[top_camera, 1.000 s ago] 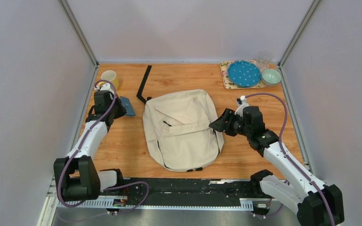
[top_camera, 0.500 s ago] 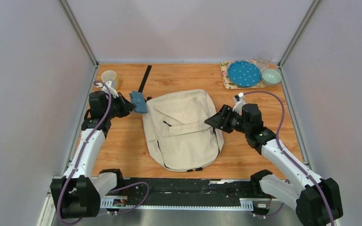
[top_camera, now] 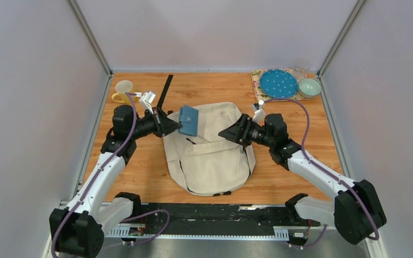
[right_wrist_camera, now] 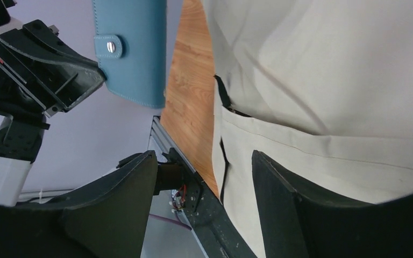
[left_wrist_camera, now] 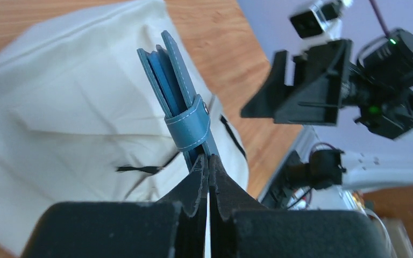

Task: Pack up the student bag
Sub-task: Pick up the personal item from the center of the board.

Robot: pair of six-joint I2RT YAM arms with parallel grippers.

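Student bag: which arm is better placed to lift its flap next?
Probably right. The right gripper is open and empty above the student bag, near the flap; the left gripper is shut on the blue wallet.

Left fingers (left_wrist_camera: 193,185) pinched, right fingers (right_wrist_camera: 115,207) apart, seemingly aloft.

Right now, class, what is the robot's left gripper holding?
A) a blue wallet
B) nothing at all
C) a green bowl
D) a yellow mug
A: the left gripper is shut on the edge of the blue wallet, which is lifted clear of the table near the cream bag.
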